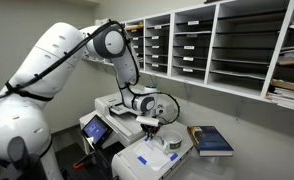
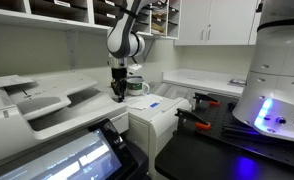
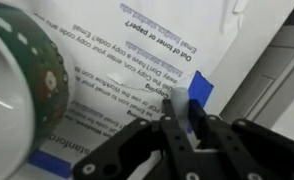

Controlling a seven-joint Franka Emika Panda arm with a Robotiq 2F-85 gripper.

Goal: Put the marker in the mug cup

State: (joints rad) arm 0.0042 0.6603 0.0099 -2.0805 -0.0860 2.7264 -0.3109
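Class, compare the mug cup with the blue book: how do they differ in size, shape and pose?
The mug cup is much smaller than the blue book. The mug cup is round and stands upright; the blue book is flat, rectangular and lies down. Neither touches the gripper.

White, rounded arm [image 1: 55, 55] with black joints and a black hand [image 3: 185, 120].

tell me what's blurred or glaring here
Wrist view: the mug cup is a close blur, the marker in the fingers sharper; in an exterior view, blue glow blooms on the robot base; in an exterior view, the shelves look evenly lit.
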